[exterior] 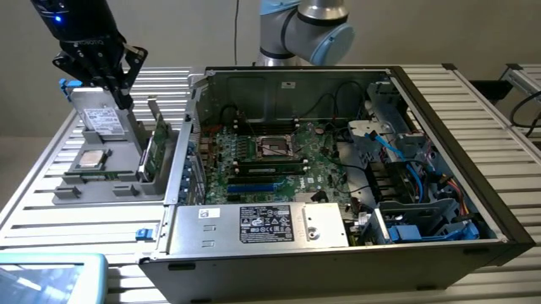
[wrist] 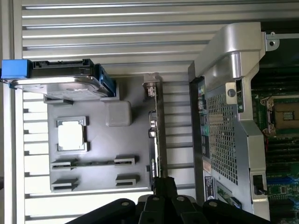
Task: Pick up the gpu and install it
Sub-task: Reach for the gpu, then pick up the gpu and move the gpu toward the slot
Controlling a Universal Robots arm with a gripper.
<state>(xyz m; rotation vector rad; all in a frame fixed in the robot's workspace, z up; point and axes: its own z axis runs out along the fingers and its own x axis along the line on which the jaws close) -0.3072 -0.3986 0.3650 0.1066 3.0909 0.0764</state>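
Approaching the pick, I held the pincer (wrist: 163, 183), fingers together and empty, above the upright gpu (wrist: 156, 133) in its tray (wrist: 98, 151); grasping would need them parted.

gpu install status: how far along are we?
Done: nothing visible yet. The gpu stands on edge in the grey parts tray, outside the computer case. In hand: nothing; the gripper hangs shut above the tray, near the card. Left: both the pick and the install.
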